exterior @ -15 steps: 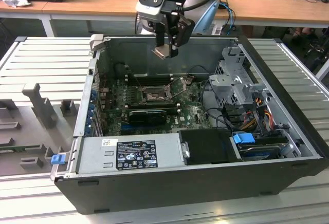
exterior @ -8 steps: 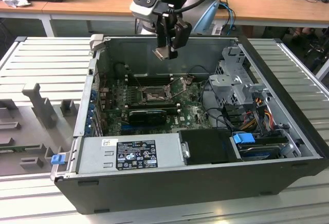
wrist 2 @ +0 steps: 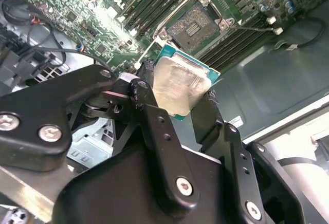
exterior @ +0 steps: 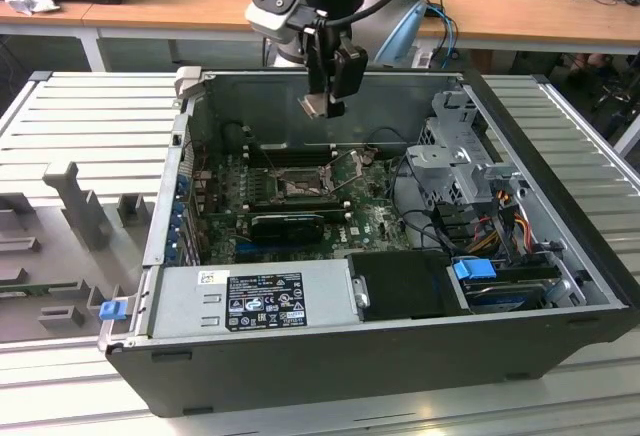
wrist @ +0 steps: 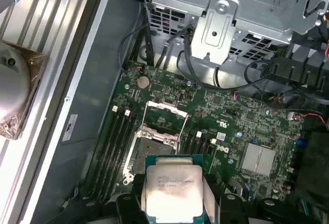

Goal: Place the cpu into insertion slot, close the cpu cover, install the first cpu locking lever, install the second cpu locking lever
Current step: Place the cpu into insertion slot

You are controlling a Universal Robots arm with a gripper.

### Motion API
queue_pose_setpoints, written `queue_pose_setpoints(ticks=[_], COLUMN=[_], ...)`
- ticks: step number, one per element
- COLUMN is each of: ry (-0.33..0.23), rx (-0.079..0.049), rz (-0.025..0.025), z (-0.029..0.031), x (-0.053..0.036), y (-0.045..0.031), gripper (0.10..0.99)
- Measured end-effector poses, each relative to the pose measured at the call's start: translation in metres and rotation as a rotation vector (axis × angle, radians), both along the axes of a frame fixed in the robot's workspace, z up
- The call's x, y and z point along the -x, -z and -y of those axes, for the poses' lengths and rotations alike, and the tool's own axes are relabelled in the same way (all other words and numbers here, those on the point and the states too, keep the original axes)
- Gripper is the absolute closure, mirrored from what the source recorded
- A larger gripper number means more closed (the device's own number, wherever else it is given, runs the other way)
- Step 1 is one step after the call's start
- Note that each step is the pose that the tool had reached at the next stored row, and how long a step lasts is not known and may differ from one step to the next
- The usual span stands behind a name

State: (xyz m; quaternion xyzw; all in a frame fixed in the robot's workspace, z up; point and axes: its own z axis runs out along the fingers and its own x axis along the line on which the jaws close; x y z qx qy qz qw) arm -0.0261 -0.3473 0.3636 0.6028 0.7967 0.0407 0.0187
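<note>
Gripper (wrist 2: 177, 100): clamped on opposite edges of cpu (wrist 2: 180, 77), high above slot (wrist 2: 193, 24).
Cpu: held, well apart from slot, unseated.
Slot: bare, directly beyond cpu.
Cover (wrist: 168, 109): swung open beside slot.
Risk: probably bent pins or skewed seating if lowered tilted or off-centre; thin edge grip might slip.

The arm's wrist housing (exterior: 275, 1) was silver-grey around a black face with a small blue patch. Below that housing, the gripper (exterior: 322, 104) was matte black: broad linked plates, rounded edges, and silver screws (wrist 2: 184, 185) at the jaws' pivots.
</note>
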Motion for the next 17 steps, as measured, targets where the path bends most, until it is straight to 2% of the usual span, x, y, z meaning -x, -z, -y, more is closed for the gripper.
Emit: queue_pose_setpoints(ticks=[8, 11, 16, 17], ry=[0.094, 0.140, 0.189, 0.194], rx=[0.000, 0.000, 0.001, 0.001], rz=[0.0001, -0.0016, -0.0103, -0.0149], z=[0.0000, 0.0000, 0.0000, 0.0000], x=[0.0000, 0.0000, 0.0000, 0.0000], y=[0.0014, 0.0035, 0.0083, 0.0101], gripper=[0.557, 0.557, 0.557, 0.557])
